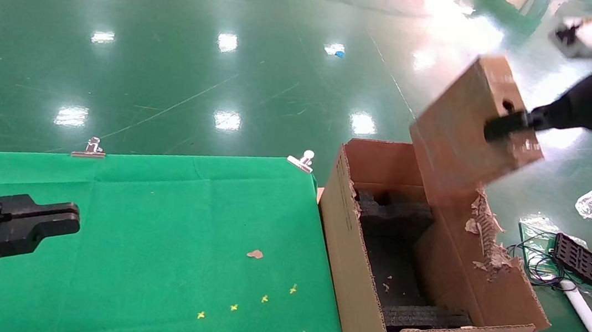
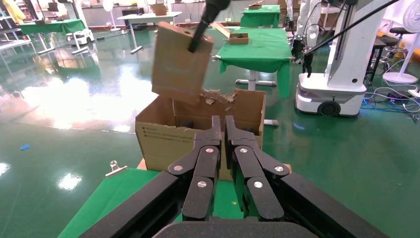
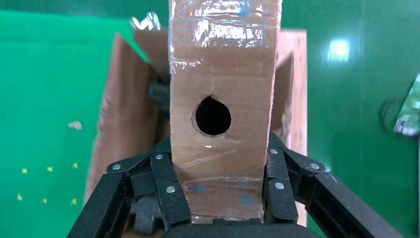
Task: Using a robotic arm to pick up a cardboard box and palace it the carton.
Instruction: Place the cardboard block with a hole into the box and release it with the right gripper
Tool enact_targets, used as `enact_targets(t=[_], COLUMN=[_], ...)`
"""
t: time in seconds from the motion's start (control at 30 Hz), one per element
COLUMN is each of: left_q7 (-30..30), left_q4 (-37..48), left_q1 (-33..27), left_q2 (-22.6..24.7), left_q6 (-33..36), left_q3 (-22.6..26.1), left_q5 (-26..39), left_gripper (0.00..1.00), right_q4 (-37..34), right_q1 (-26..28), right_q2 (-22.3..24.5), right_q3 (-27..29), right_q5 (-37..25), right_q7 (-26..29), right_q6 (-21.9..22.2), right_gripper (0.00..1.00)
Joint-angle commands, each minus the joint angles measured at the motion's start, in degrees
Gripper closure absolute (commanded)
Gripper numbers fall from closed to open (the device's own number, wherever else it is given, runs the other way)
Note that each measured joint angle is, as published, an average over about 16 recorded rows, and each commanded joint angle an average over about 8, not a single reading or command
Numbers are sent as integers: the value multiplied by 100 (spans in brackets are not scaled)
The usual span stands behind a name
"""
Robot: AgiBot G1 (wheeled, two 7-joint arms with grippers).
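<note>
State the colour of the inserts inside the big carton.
Black foam inserts inside the brown carton; the head view shows them best.

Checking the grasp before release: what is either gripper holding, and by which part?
The right gripper holds the cardboard box by its two broad faces, at the end with the round hole. The left gripper holds nothing.

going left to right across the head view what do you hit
left gripper → silver clip → cardboard scrap on the green cloth → second clip → carton → black grid panel on the floor
</note>
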Motion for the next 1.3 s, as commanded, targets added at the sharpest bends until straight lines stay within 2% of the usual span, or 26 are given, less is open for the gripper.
enact_targets(t=[0.03,0.6,1.03,1.3], left_q7=[0,3,6,7], left_q4=[0,0,0,0], left_q1=[0,-1,-2,-3], left_q2=[0,-3,-5,-6], left_q6=[0,-3,-5,-6], left_q3=[1,7,11,14], left_q5=[0,-5,-8,-10], left_gripper=[0,0,0,0], right_q4=[-43,-657,-1242,-1663], right_q1=[-81,-1051,-2215,-2725], right_q2=[90,136,-237,-523], right_q3=[-48,-376,-408,-337], right_q5=[-32,-184,59,253], right_q7=[35,116,74,-153], right_q6=[-35,188,945,1370], right_gripper=[100,100,100,100])
